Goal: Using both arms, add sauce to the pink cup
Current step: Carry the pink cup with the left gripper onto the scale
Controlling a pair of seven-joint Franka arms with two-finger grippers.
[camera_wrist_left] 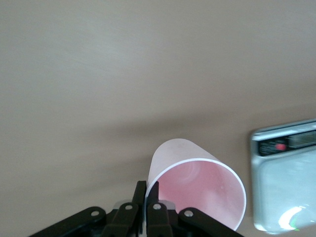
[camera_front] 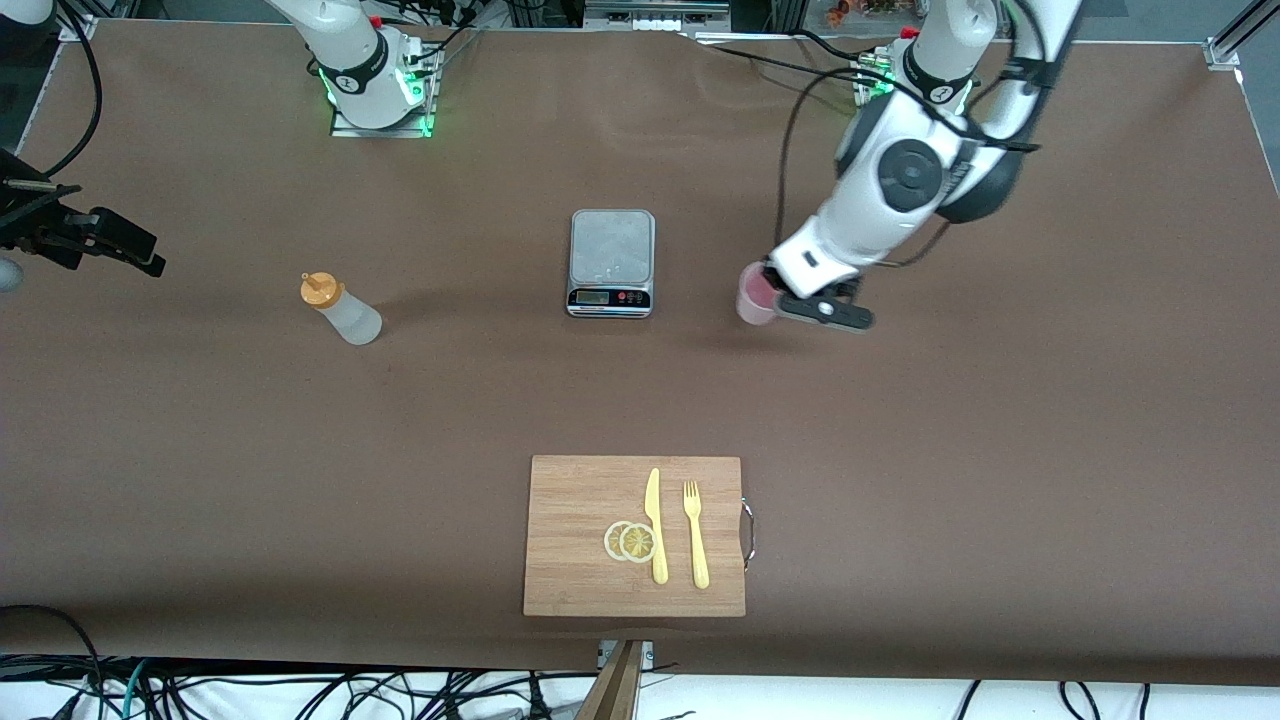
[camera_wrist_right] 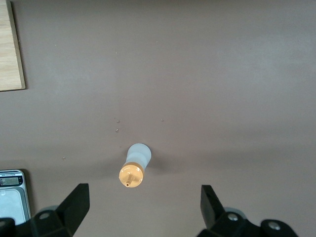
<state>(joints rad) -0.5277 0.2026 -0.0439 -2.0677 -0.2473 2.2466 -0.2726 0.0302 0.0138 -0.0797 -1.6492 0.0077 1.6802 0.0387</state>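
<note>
One pink cup (camera_front: 755, 296) sits at the tip of the left gripper (camera_front: 778, 297), beside the scale (camera_front: 612, 262) toward the left arm's end of the table. In the left wrist view the cup (camera_wrist_left: 197, 185) is tilted with its open mouth toward the camera, and the two fingers (camera_wrist_left: 140, 197) are pressed together on its rim, one on each face of the wall, so the left gripper (camera_wrist_left: 146, 197) is clamped on the cup.

The sauce bottle (camera_front: 340, 309) stands on the brown table (camera_front: 1000, 480) toward the right arm's end, well apart from the scale, its orange cap (camera_front: 319, 289) on top. The right gripper (camera_front: 120, 245) hangs at that end of the table, off to the side of the bottle; the right wrist view shows its fingers (camera_wrist_right: 74, 207) spread wide, with the bottle (camera_wrist_right: 134, 168) between them farther off.

Nearer the front camera lies a wooden cutting board (camera_front: 580, 500) bearing two lemon slices (camera_front: 630, 541), a yellow knife (camera_front: 656, 525) and a yellow fork (camera_front: 695, 533).
</note>
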